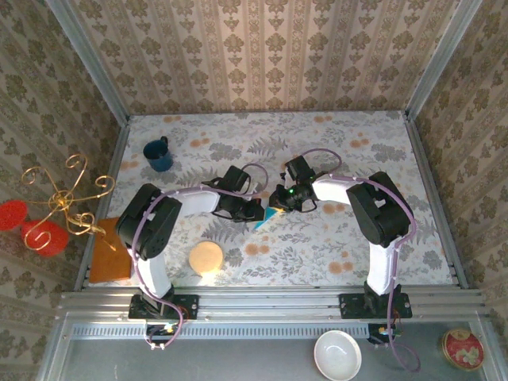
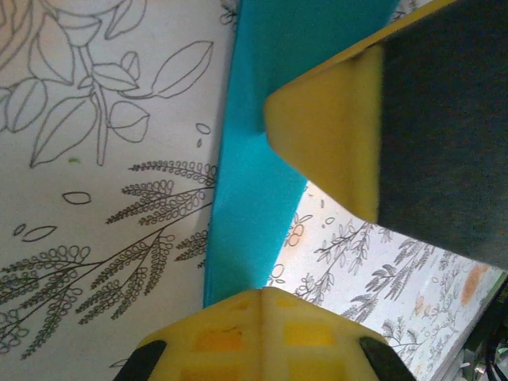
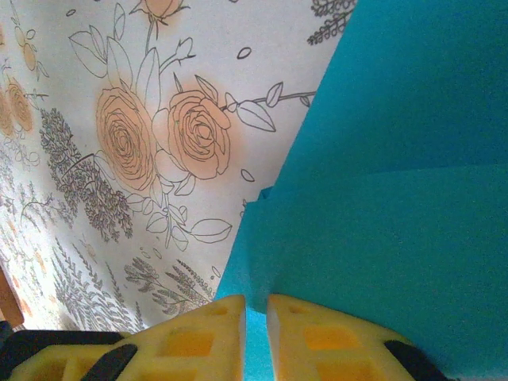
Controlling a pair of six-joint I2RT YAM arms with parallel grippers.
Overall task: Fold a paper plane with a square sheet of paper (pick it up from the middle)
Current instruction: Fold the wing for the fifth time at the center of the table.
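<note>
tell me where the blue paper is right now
In the top view the paper is mid-table, pinched by the left fingers, with the right fingers part open at it, well right of the mug.

Bright, even light with soft shadows; the left claw [image 2: 262, 321] is blurred up close.

Non-task items on record, each placed against the floral table [image 1: 357, 151].
Dark blue mug [image 1: 159, 154]: upright on its far-left part. Round tan disc [image 1: 206, 258]: flat, close to its near edge, left of centre. Orange-brown board [image 1: 109, 252]: at its near-left corner. Gold wire stand [image 1: 63, 198] with two red objects [image 1: 44, 236], type undetermined: off its left side. White bowl [image 1: 337, 355] and red round tin [image 1: 463, 348]: beyond its near edge, towards the right.
</note>
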